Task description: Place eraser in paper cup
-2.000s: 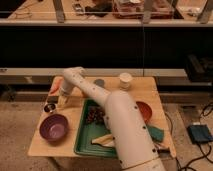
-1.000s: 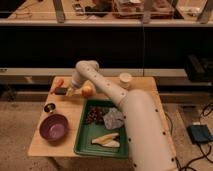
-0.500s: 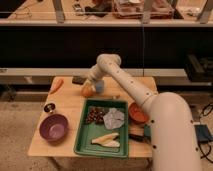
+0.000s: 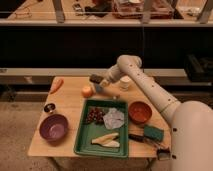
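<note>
Visibly, the gripper (image 4: 101,83) hung above the pale wooden table (image 4: 70,102), between the round orange fruit (image 4: 87,91) and the small white paper cup (image 4: 125,82). Its jaws were pinching the small black oblong eraser (image 4: 96,78), which sat clear of the table, beside the cup, not in it.

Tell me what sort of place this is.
Probably a robot test lab: a small wooden table crowded with odd props, cluttered workbenches behind, and the robot's gripper holding a small black eraser block near the white paper cup.
</note>
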Robot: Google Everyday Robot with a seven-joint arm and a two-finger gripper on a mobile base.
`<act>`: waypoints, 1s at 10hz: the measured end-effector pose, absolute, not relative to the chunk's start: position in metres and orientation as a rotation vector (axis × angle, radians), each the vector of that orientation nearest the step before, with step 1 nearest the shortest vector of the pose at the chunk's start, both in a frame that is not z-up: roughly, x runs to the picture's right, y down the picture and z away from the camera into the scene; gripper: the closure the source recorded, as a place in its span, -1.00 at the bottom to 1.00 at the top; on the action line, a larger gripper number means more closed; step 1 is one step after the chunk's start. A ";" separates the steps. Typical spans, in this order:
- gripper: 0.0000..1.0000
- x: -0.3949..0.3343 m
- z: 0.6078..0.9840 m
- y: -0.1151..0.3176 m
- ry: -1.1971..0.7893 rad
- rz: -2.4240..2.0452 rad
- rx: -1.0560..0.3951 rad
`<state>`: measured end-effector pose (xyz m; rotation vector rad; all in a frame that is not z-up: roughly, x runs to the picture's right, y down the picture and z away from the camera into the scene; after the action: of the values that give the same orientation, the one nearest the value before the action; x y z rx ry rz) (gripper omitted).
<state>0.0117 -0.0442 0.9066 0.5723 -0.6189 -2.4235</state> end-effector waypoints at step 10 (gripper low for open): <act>1.00 0.040 0.929 -0.052 -0.610 -2.247 0.490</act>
<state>0.0402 -0.0515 0.9294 0.4898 -0.6100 -2.2472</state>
